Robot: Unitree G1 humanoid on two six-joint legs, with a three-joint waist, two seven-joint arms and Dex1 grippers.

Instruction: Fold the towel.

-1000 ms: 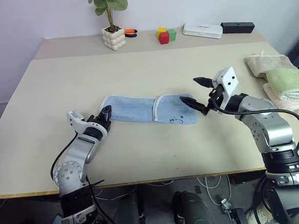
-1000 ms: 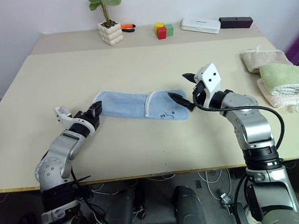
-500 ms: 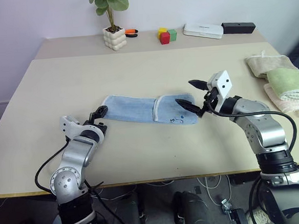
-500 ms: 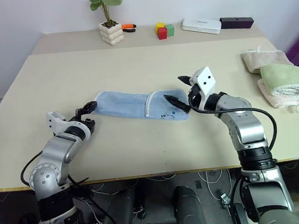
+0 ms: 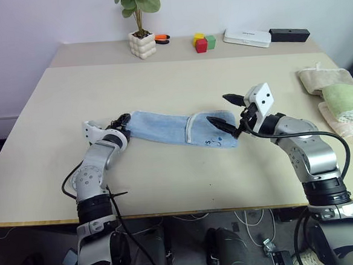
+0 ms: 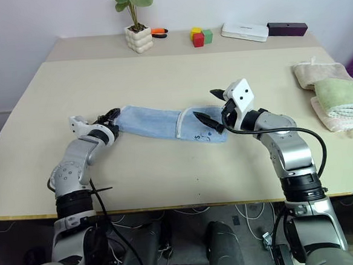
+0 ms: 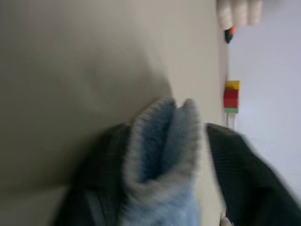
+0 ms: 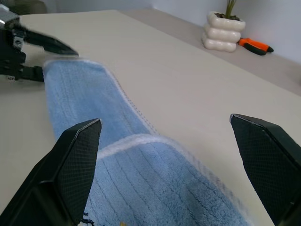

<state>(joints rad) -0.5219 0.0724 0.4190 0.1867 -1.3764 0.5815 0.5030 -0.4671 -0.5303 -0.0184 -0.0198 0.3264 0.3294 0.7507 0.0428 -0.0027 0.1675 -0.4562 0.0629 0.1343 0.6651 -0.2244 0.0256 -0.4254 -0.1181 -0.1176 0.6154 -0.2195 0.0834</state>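
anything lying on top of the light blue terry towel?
On the light blue terry towel, only its own right end, folded back over itself. The open right gripper hangs over that end; what the flap covers is hidden.

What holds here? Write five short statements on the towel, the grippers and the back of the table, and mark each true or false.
1. The towel lies in a long strip across the table. True.
2. The right gripper is shut on the towel. False: its fingers stand wide apart over the towel's end, holding nothing.
3. The left gripper is at the towel's other end, with cloth between its fingers. True.
4. The plant pot stands on the towel. False: it stands at the back of the table, far from it.
5. The folded towels lie beside the left gripper. False: they lie at the table's right edge.
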